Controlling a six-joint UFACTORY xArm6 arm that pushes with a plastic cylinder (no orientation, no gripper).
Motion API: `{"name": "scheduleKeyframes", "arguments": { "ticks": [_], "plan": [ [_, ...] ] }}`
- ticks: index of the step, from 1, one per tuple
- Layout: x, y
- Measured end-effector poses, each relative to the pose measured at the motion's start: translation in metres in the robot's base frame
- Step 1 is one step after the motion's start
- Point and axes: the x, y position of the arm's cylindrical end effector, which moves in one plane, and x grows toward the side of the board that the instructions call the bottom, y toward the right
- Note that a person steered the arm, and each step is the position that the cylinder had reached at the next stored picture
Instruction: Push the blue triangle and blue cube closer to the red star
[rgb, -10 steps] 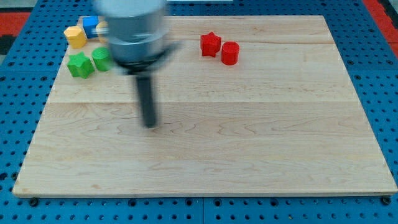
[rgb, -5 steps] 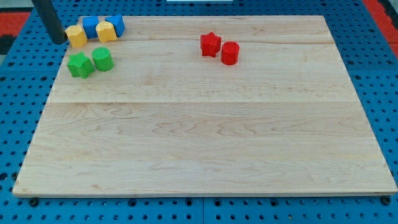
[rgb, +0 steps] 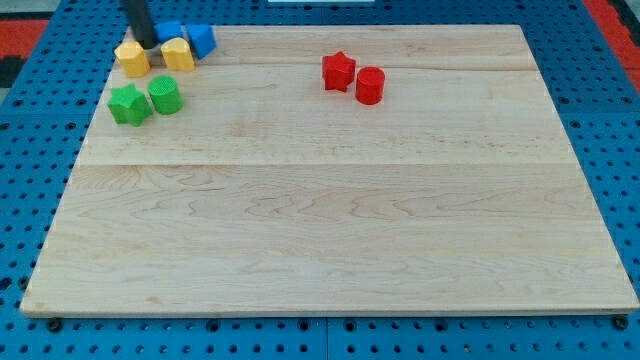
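The red star (rgb: 338, 71) sits at the upper middle of the wooden board (rgb: 330, 220), with a red cylinder (rgb: 370, 85) touching its right side. At the view's top left, the blue triangle (rgb: 203, 40) lies right of the blue cube (rgb: 170, 33), which is mostly visible beside the rod. My tip (rgb: 146, 45) stands between two yellow blocks, just left of the blue cube and touching it or nearly so.
A yellow block (rgb: 131, 59) lies left of my tip and another yellow block (rgb: 179, 54) lies right of it. A green star (rgb: 128, 103) and a green cylinder (rgb: 164, 95) sit below them near the board's left edge.
My tip has moved right from the board's left edge to between the yellow blocks. The blue cube, blue triangle and right yellow block have shifted slightly right.
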Motion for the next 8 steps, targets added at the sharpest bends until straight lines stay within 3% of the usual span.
{"name": "scheduleKeyframes", "arguments": {
  "ticks": [2, 3, 5, 7, 8],
  "plan": [
    [-0.011, -0.015],
    [-0.013, 0.029],
    [-0.023, 0.041],
    [-0.022, 0.176],
    [-0.022, 0.178]
  ]
}}
